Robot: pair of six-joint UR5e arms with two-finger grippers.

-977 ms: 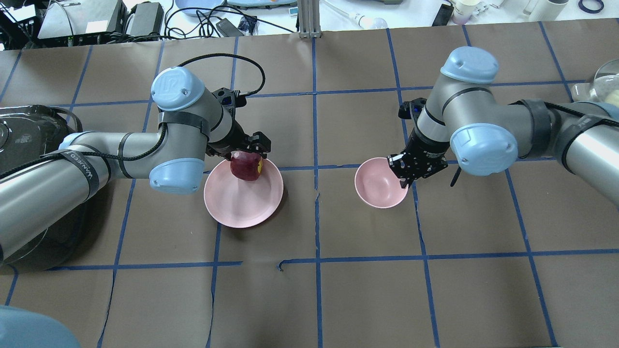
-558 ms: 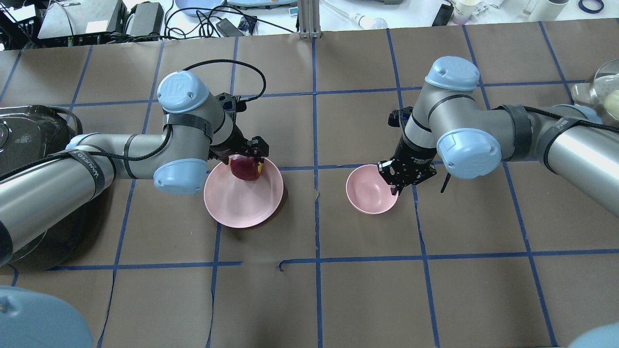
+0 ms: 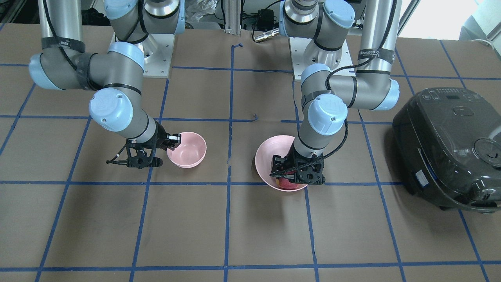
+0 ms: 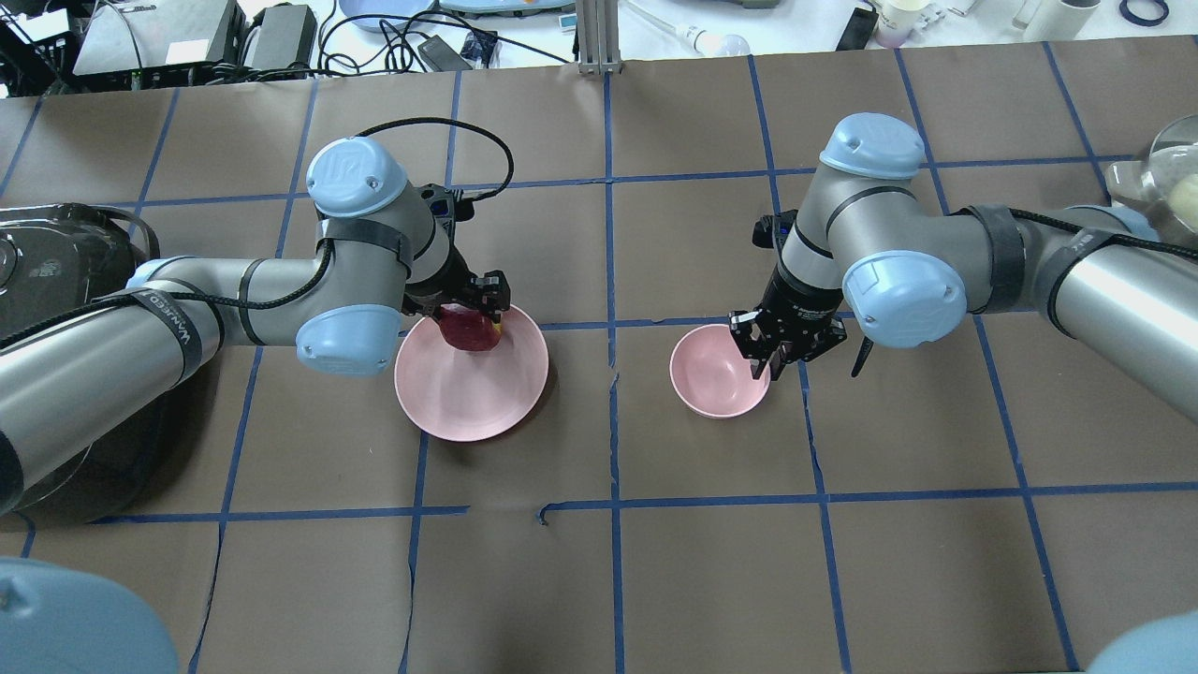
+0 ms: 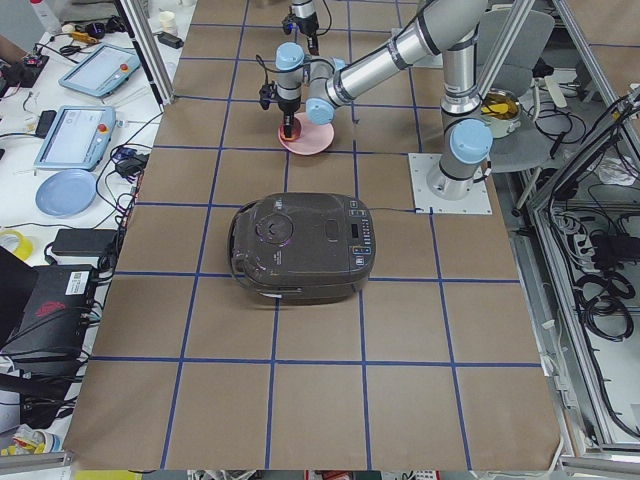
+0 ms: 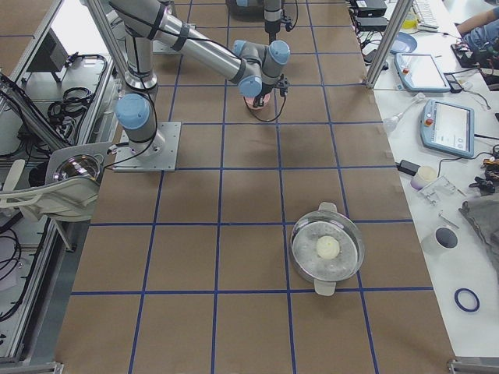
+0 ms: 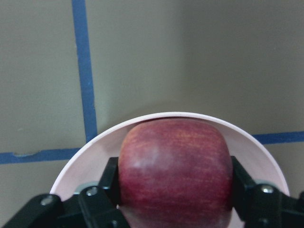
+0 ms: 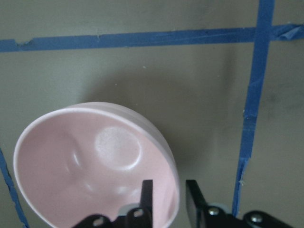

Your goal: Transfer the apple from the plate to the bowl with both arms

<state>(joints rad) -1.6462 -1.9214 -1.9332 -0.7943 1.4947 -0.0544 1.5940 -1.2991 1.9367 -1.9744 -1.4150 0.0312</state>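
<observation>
The dark red apple (image 4: 471, 331) sits at the far edge of the pale pink plate (image 4: 468, 393). My left gripper (image 4: 473, 314) is down over it. In the left wrist view its fingers press on both sides of the apple (image 7: 175, 171), with the plate rim (image 7: 256, 147) behind. The small pink bowl (image 4: 711, 379) stands to the plate's right. My right gripper (image 4: 760, 367) is opening at its right rim. In the right wrist view one finger is inside the bowl (image 8: 85, 166) and one outside. The front view shows the bowl (image 3: 190, 154) and the plate (image 3: 270, 156).
A black rice cooker (image 3: 446, 145) stands on the table on my left side, beyond the left arm. A steel pot (image 6: 327, 248) holding a pale ball stands far to my right. Blue tape lines grid the brown table cover.
My left gripper has come down around the apple. My right gripper has moved the bowl a little to the left, toward the plate.
</observation>
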